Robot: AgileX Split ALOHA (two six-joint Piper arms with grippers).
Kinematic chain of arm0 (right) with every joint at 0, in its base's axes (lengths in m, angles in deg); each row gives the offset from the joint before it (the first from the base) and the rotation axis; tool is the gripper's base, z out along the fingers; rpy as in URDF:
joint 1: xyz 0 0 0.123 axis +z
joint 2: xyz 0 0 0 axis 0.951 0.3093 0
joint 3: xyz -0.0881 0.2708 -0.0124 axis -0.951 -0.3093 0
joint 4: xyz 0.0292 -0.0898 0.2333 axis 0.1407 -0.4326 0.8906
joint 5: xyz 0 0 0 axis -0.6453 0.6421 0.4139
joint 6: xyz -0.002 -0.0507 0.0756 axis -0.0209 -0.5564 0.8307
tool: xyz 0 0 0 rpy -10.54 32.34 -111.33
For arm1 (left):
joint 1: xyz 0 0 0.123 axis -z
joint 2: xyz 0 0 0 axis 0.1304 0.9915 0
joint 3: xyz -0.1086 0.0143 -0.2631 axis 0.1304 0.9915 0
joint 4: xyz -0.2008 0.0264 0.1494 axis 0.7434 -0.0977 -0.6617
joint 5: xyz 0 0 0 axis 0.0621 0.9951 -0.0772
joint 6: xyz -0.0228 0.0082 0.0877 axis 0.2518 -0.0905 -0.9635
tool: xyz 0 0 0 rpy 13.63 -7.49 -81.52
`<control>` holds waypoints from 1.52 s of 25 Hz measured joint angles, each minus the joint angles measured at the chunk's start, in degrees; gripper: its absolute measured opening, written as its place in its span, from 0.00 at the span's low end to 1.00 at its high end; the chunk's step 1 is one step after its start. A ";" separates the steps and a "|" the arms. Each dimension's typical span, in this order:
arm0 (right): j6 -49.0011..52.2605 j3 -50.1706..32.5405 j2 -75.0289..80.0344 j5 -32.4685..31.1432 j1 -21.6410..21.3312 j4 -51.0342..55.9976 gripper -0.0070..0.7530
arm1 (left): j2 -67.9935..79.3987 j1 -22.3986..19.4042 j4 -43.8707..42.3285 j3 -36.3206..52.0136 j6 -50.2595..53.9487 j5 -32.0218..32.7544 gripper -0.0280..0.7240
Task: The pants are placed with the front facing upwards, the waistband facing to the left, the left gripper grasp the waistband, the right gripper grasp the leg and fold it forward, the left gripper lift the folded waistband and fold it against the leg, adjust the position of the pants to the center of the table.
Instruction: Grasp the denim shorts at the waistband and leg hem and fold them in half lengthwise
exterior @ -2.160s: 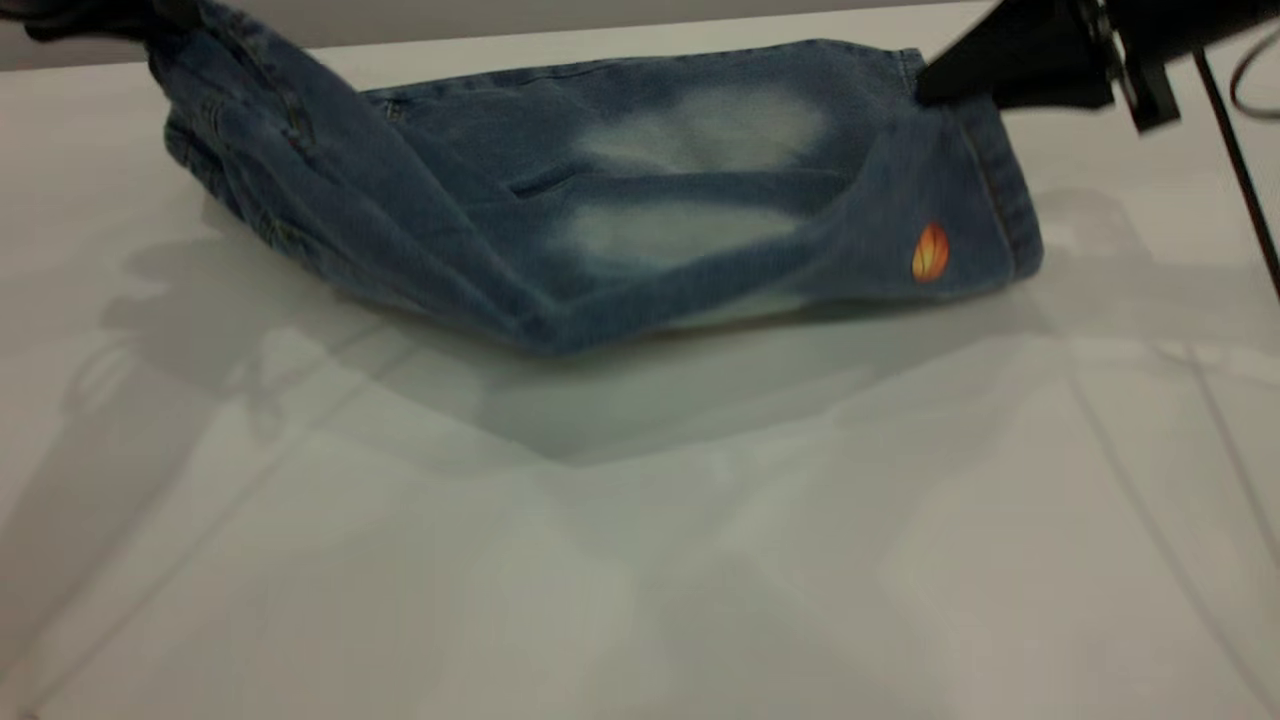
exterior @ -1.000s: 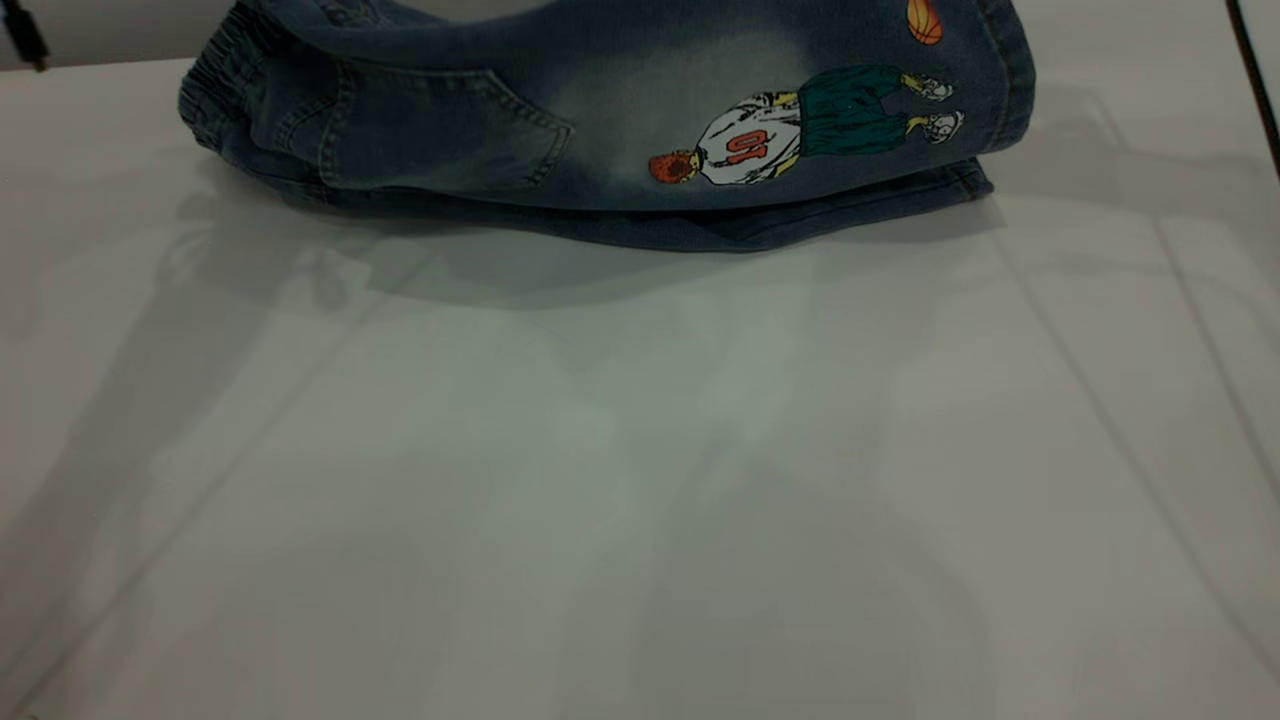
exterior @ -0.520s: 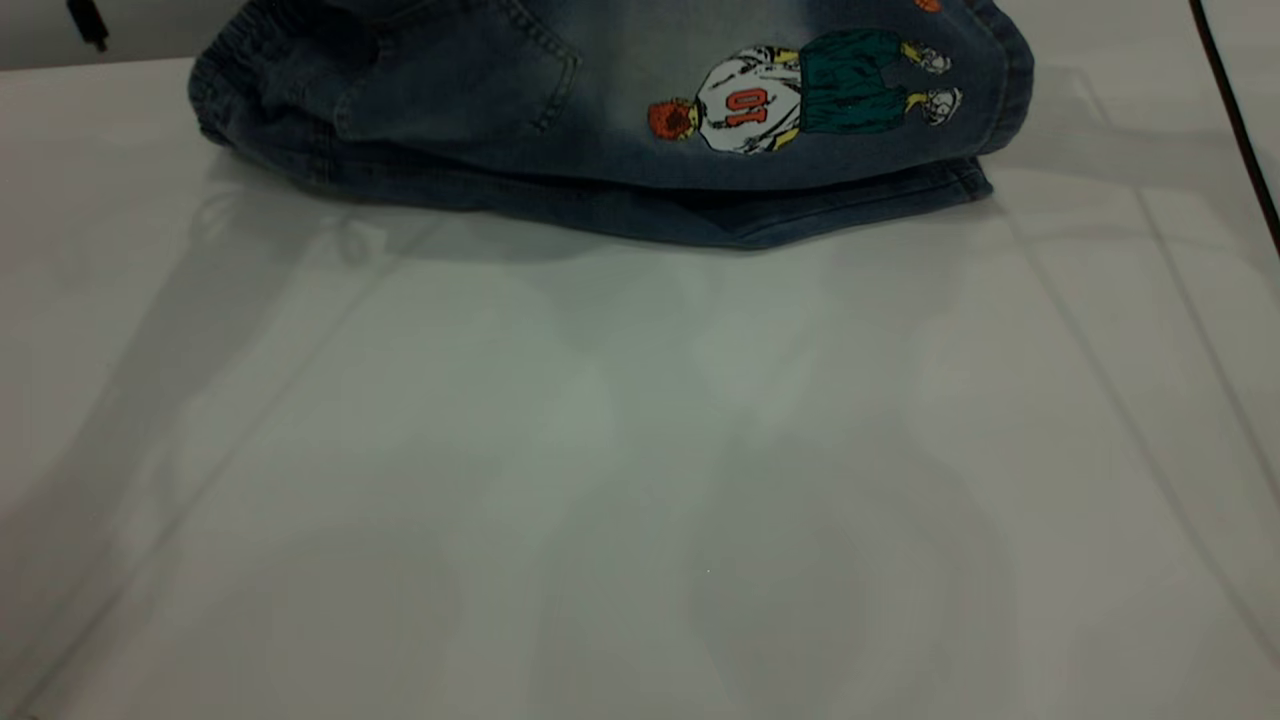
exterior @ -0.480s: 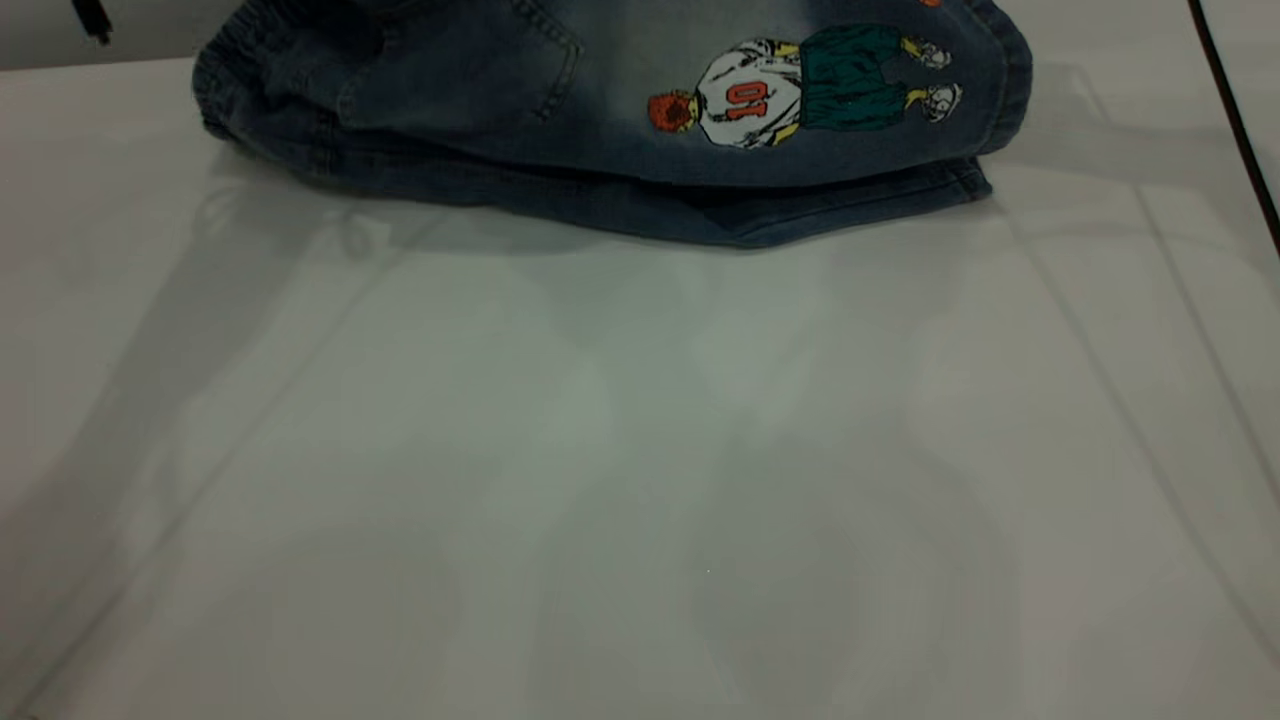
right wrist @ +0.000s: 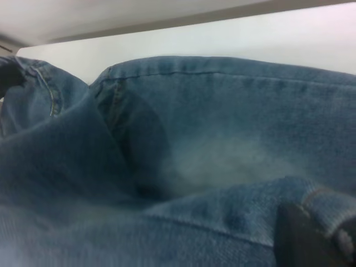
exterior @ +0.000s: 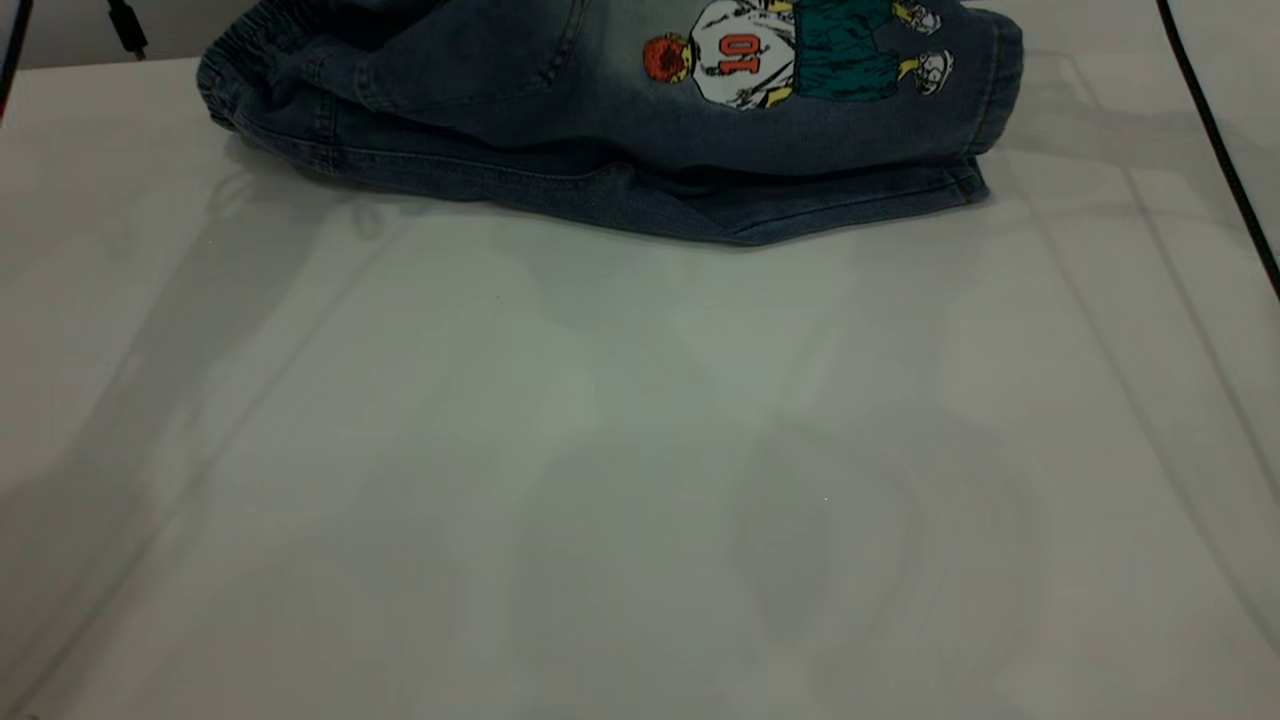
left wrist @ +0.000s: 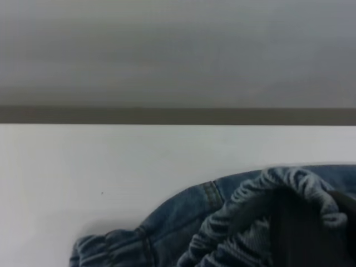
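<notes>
Mostly bare table (exterior: 640, 480) fills the exterior view, open room toward the camera. Pants (exterior: 600, 130) lie folded along the far edge, back side up, top cut off by the frame; cartoon figure (exterior: 790, 50) on the leg (exterior: 850, 120). Only the wrist views show grips: left gripper (left wrist: 300, 233) clamped on the waistband (left wrist: 289, 183), right gripper (right wrist: 303, 242) pinching the hem, both largely hidden by denim.

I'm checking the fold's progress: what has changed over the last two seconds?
The pants were folded forward: the pale front gave way to the back, with its pocket and cartoon print. Both grippers left the exterior view. The lower leg stayed on the table.
</notes>
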 joint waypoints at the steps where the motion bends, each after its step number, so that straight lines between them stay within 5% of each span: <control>1: 0.00 0.55 0.63 0.07 0.00 -0.01 0.03 | 0.20 0.00 0.00 -0.18 0.05 0.00 0.18; 19: 2.04 1.28 4.16 4.75 -0.05 -3.48 0.07 | 4.84 0.00 -3.30 -4.49 0.10 1.32 0.18; 22: 2.16 1.65 4.16 4.82 -0.05 -3.62 0.16 | 4.84 0.00 -3.30 -4.49 0.10 1.39 0.18; 28: 2.96 1.71 4.16 4.64 -0.05 -3.69 0.53 | 4.84 0.00 -3.30 -4.49 0.10 2.62 0.20; 32: 3.94 1.71 4.10 4.80 -0.05 -3.69 0.67 | 4.84 0.00 -3.30 -4.49 0.10 3.38 0.35; 38: 4.53 1.71 4.10 3.50 -0.05 -3.69 0.69 | 4.84 0.00 -3.48 -4.49 0.10 2.29 0.72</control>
